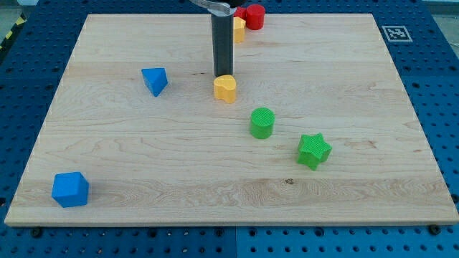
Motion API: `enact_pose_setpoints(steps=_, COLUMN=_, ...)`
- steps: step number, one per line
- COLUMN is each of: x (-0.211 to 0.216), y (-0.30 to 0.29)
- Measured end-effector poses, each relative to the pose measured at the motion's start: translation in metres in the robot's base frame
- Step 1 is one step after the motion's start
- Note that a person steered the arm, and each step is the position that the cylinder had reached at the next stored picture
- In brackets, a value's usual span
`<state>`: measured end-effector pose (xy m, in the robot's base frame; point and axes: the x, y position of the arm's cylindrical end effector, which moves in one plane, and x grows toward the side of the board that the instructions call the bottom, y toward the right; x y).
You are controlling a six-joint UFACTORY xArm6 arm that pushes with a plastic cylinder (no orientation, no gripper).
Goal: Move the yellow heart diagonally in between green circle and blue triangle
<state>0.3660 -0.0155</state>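
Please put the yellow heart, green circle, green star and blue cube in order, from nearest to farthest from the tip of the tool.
Measured from my tip:
1. Yellow heart, touching it, just below.
2. Green circle, toward the view's lower right.
3. Green star, farther lower right.
4. Blue cube, at the view's bottom left corner.

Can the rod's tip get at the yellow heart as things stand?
Probably yes: my tip stands right at the top edge of the yellow heart, seemingly touching it, with nothing between them.
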Motion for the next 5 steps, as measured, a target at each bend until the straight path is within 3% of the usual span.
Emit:
enact_pose_setpoints(steps=2, x=0.013, y=0.033)
enact_pose_setpoints(steps=4, x=0.037, y=-0.004)
enact_pose_setpoints(steps=5, x=0.058, y=0.007)
